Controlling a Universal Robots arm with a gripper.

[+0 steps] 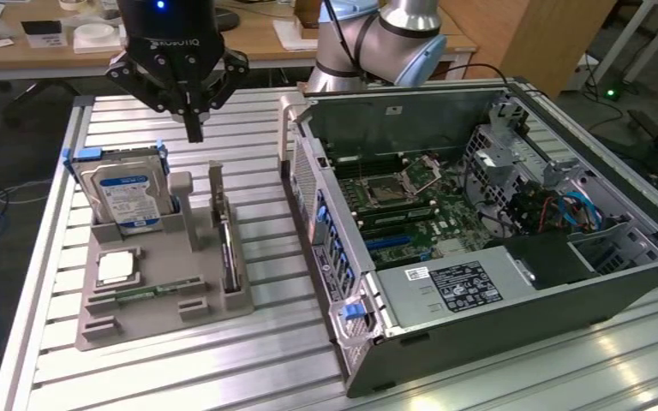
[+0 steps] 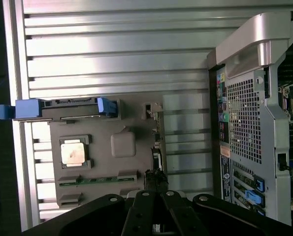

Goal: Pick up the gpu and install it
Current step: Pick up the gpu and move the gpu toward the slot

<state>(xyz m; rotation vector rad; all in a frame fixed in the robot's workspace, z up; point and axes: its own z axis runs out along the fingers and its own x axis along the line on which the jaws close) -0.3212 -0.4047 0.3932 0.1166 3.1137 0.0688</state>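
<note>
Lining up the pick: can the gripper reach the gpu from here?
Probably yes: the gpu stands on edge in the grey holder, nothing over its top edge; the shut gripper hangs above.

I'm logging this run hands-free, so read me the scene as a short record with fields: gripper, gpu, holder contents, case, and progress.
gripper: shut, empty, hovering above the gpu
gpu: standing on edge in a slot of the grey holder, not gripped
holder contents: hard drive, processor, memory stick
computer case: side open, at the exterior view's right of the holder
progress: gpu not yet picked up
</note>
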